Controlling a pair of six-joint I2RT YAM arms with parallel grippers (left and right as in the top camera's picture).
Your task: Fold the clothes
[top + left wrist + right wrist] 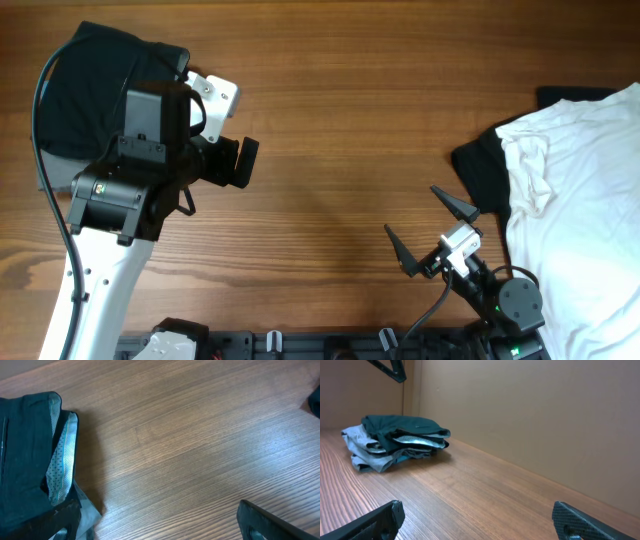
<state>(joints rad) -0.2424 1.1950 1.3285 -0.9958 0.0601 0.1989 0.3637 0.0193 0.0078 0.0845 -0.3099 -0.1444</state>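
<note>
A stack of folded clothes (pixel 85 85), dark on top, lies at the table's far left; it shows in the left wrist view (pixel 30 460) and far off in the right wrist view (pixel 400 440). An unfolded white shirt (pixel 580 190) with a dark garment (pixel 485 175) under its edge lies at the right. My left gripper (pixel 160 525) is open and empty, just right of the stack. My right gripper (pixel 432 232) is open and empty near the front edge, left of the white shirt; its fingers show in the right wrist view (pixel 480 520).
The wooden table (pixel 340 130) runs between the stack and the shirt. A plain wall (pixel 545 420) stands behind the table. The arm bases (pixel 300 345) sit along the front edge.
</note>
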